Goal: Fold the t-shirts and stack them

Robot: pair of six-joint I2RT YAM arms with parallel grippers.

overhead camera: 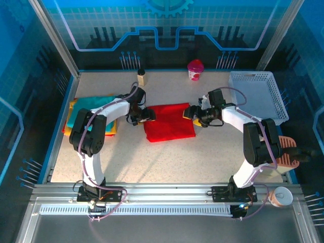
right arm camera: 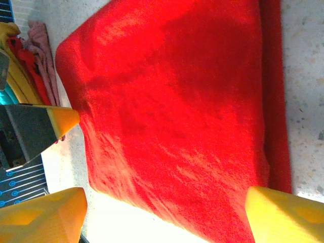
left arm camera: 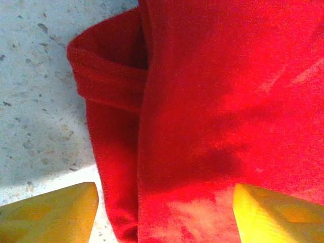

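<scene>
A: Scanning the table [overhead camera: 167, 167] first, then the red t-shirt [overhead camera: 169, 121]: lies mid-table, folded to a rough rectangle, flat on the speckled top.

B: Agreed. Looks soft, light and floppy, so likely sags and comes unfolded if lifted by one point. Seems grippy enough, fuzzy cloth rather than slick.

A: Next, the folded stack [overhead camera: 91, 114] at the left side, teal on top with yellow and orange showing beneath, apart from the red one.

B: Probably the place to put it. Calls for lifting both sides together to keep the fold.

A: Now the left gripper [overhead camera: 144, 115], at the shirt's left edge, fingers spread and clamping nothing. Straddles the rolled edge [left arm camera: 109, 86] in its wrist view.

B: And the right gripper [overhead camera: 192, 113], at the right edge, likewise spread wide and holding nothing.

A: Best hold, then?

B: Pinch through all layers at the two side edges, never just the top layer.
</scene>
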